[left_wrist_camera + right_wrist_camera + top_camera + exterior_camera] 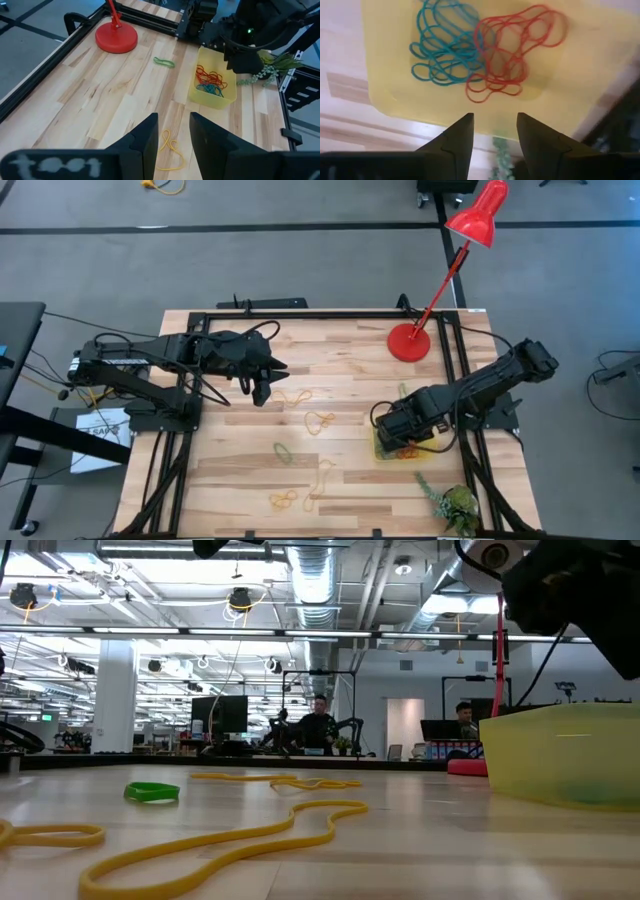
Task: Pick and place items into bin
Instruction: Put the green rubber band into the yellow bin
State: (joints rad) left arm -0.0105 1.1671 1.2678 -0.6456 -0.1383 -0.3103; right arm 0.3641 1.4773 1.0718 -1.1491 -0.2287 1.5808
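Note:
The bin [381, 452] is a shallow translucent yellow tray near the table's right edge, resting flat on its base. It holds red bands [515, 50] and blue bands [445, 55]. My right gripper [495, 131] hovers open just above the bin [395, 95], holding nothing. My left gripper [262, 388] hangs open over the table's left middle, above a yellow band [170, 146]. Loose bands lie flat on the wood: yellow ones [320, 420] [295, 395], a green one [283, 452], and orange-yellow ones [283, 500]. The low view shows the bin wall [565, 755] and a green band [152, 791].
A red lamp's round base [408, 342] stands at the far right, with its stem leaning over the table's edge. A green plant sprig [450, 502] lies at the near right corner. Another green band [164, 62] lies between lamp base and bin. A black frame rail [300, 315] borders the table.

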